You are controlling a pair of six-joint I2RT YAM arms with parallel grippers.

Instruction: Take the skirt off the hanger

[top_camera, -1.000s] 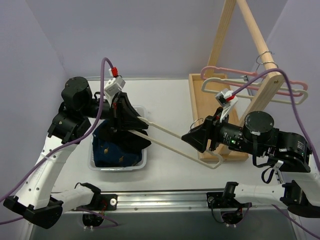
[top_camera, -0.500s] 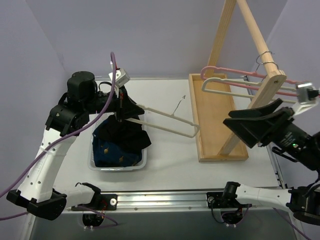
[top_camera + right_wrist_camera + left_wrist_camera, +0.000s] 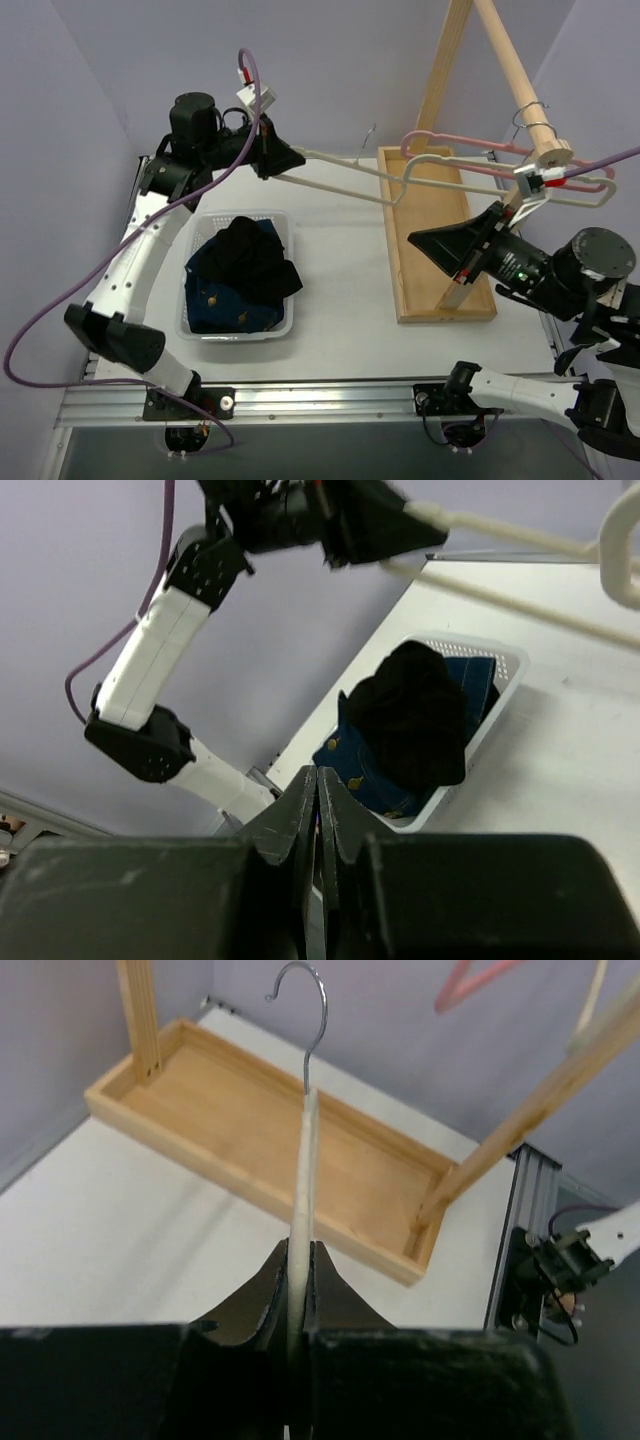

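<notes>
The left gripper point(image 3: 290, 158) was closed almost fully on one end of the hanger point(image 3: 350, 180), with the pale plastic pinched edge-on between the jaws in the left wrist view. The hanger was bare and was held out ahead of the fingertips, its wire hook point(image 3: 308, 1020) standing beyond them and the wooden tray point(image 3: 200, 1110) lying ahead and below. The skirt point(image 3: 250, 262) was found well below and behind that gripper, heaped in the basket point(image 3: 190, 322) on top of the denim garment point(image 3: 215, 300). It was clear of the hanger, so the removal itself was judged done.

The right gripper point(image 3: 422, 240) was pressed shut on nothing. The skirt and basket lay ahead of and below its fingertips, and the tray was well below it.

Several risks were judged to remain. The hanger was gripped only at its tip, so its long free length could be levered round or slipped out of the jaws by any knock. Its far end was close to the pink hanger point(image 3: 450, 137) and the pale one hung beside it, and could be snagged there. If a return to the rail point(image 3: 515, 70) was intended, the hook could be missed or caught askew.
</notes>
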